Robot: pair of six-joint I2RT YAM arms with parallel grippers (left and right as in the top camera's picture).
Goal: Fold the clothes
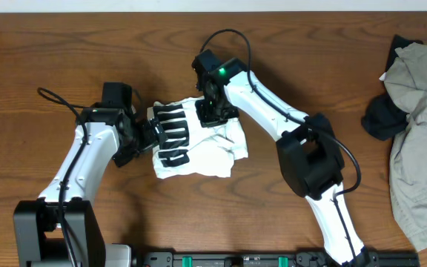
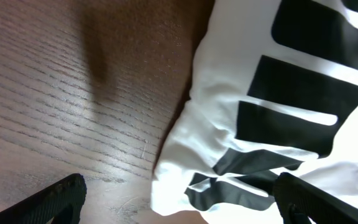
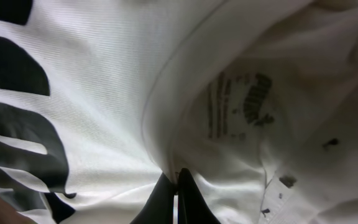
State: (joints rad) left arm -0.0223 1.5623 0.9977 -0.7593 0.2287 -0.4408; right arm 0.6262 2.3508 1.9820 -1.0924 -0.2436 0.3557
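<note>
The clothes, a crumpled white T-shirt with black block lettering, lie bunched in the middle of the wooden table. My left gripper is at the shirt's left edge, by the lettering. It is open, and its fingers are spread wide, with the shirt's printed hem lying between them. My right gripper sits on the shirt's far edge. In the right wrist view it is shut on a fold of white fabric beside the collar with its printed label.
A heap of grey-beige garments with a dark item lies at the table's right edge. Bare wood lies left of the shirt. Both arms' cables arc over the table's far half.
</note>
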